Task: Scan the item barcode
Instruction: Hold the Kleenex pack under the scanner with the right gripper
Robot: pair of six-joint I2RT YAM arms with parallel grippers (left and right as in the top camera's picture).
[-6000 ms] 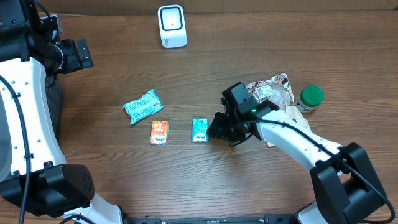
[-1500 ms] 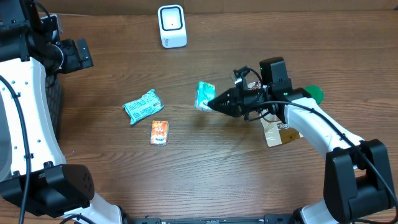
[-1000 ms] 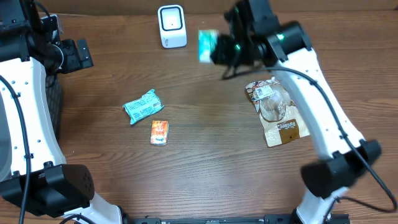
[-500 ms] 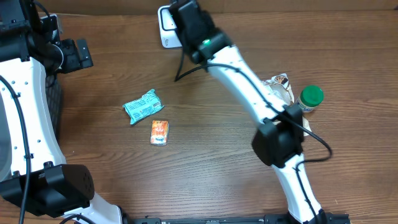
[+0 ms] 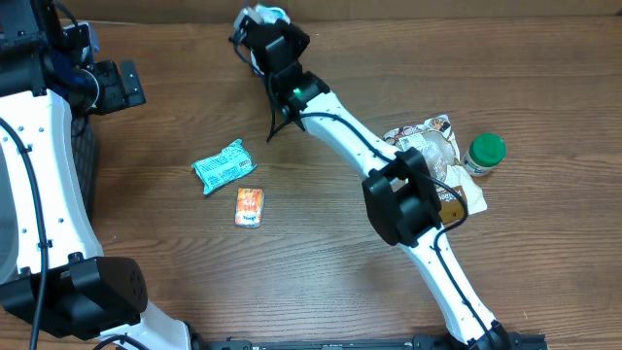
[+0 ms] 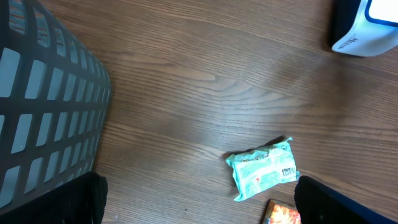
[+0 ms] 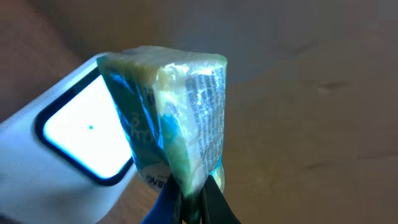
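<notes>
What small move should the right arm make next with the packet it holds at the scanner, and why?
Probably roll the wrist a little: the right tool pinches the teal packet near the scanner, but its printed side faces the wrist camera, not the lit window.

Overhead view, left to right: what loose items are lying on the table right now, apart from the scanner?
Crinkled teal packet → orange packet → brown snack bag → green-lidded jar. A second teal pack is off the table, pinched in the right claw in front of the scanner.
</notes>
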